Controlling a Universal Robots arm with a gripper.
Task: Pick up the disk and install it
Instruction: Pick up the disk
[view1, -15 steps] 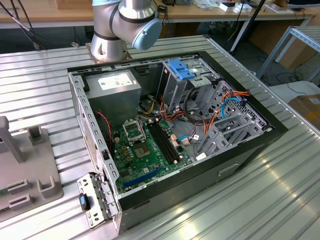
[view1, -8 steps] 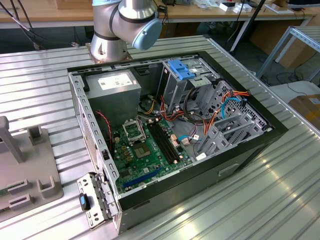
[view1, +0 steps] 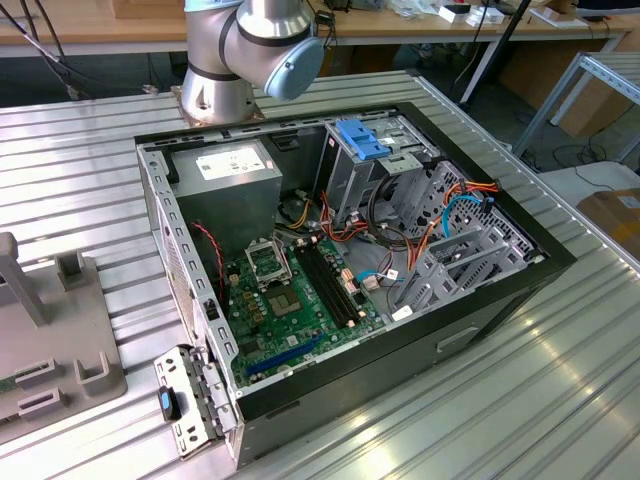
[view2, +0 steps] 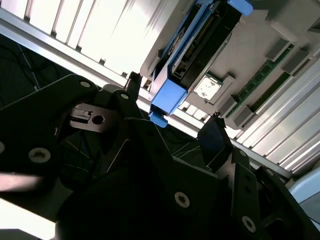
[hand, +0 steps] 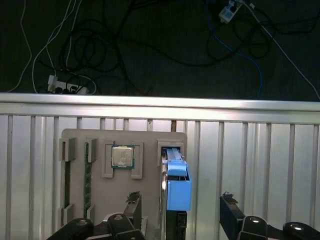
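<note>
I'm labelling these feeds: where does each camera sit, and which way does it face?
Exterior view: off the arm, high, looking down into the open computer case on the slatted table; the arm's base joints show.
First wrist view: on the wrist, looking down past the open fingers at the disk standing in a grey tray.
Second wrist view: on the wrist, looking slantwise past the gripper at the same disk.
Shared: both wrist views show the disk between the fingers, beside a chip.

The disk (hand: 178, 192) wears smooth blue plastic; the ribbed metal table (hand: 260, 160) gleams; the grey fixture tray (hand: 150, 145) looks matt.
</note>
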